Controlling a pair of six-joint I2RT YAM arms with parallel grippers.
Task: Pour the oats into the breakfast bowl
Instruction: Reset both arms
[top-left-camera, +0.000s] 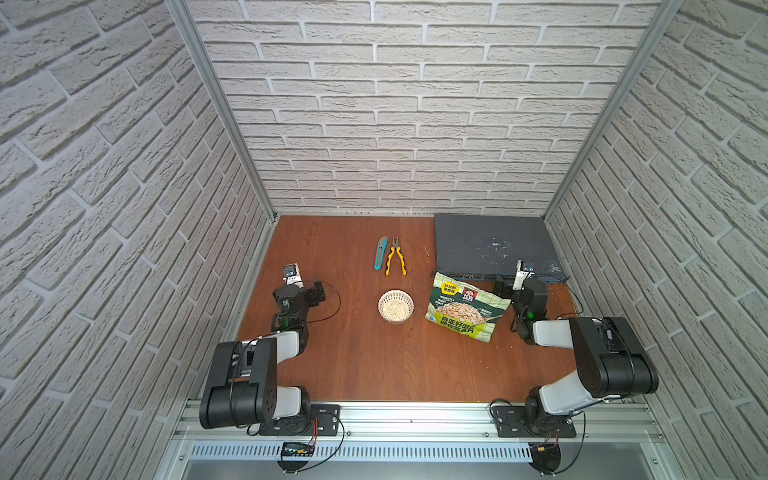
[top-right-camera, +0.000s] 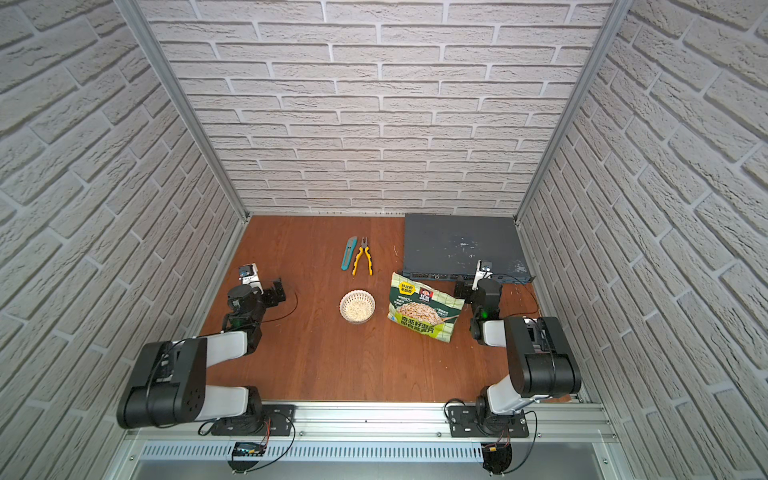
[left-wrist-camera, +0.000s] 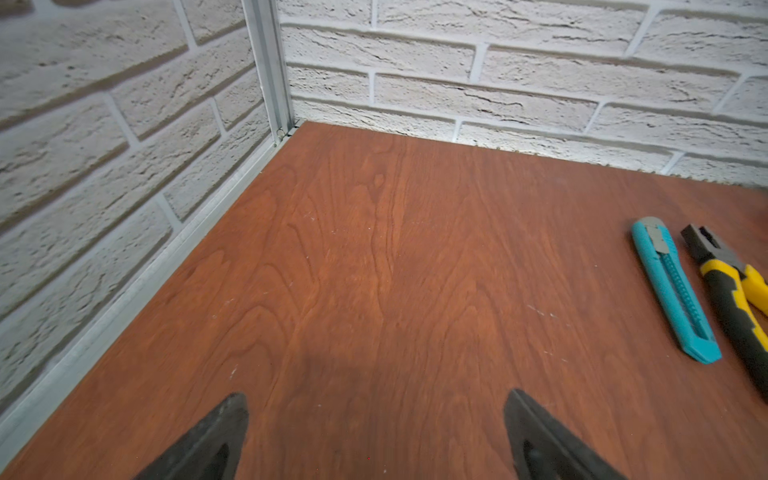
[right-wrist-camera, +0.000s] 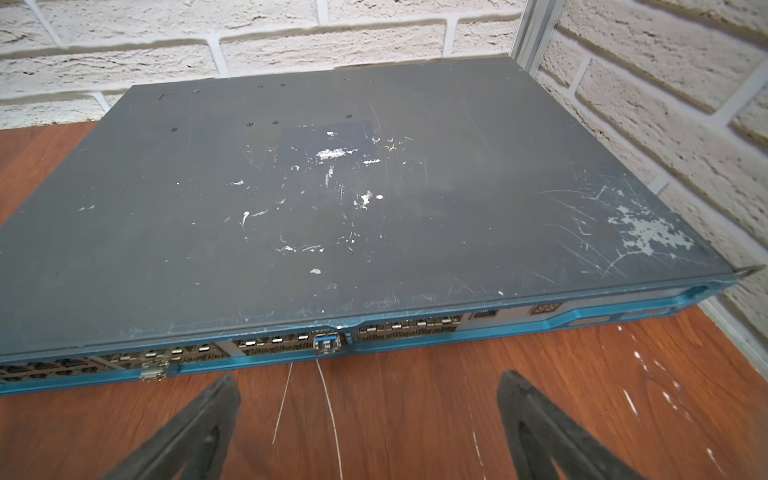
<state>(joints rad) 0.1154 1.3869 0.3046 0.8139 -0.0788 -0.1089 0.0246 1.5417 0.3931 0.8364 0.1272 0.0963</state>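
Two claws, both spread and holding nothing. The left claw (top-left-camera: 318, 292) is at mid-left of the frame in both top views. The right claw (top-left-camera: 501, 286) is at mid-right, just in front of the grey network switch (top-left-camera: 490, 243). One breakfast bowl (top-left-camera: 380, 306), a white lattice, stands upright near the centre of the table (top-left-camera: 374, 370) and already holds a layer of oats (top-left-camera: 396, 309). One green pouch (top-left-camera: 465, 309), printed face up, is just right of the bowl and apart from it. Its long axis runs across the frame, dipping toward the lower right, and its upper right corner is just beside the right claw. Whether it lies flat or leans on the switch cannot be told, nor which edge is the mouth. The pouch is to the left of the right claw and slightly lower in the frame. The left claw is well apart from it, with the bowl between them. One teal utility knife (top-left-camera: 380, 253) and one pair of yellow pliers (top-left-camera: 395, 259) lie side by side above the bowl, clear of everything. Judged from the filled bowl and the empty claws, the pour looks finished. If more oats are wanted, the right arm is the nearer one to the pouch.
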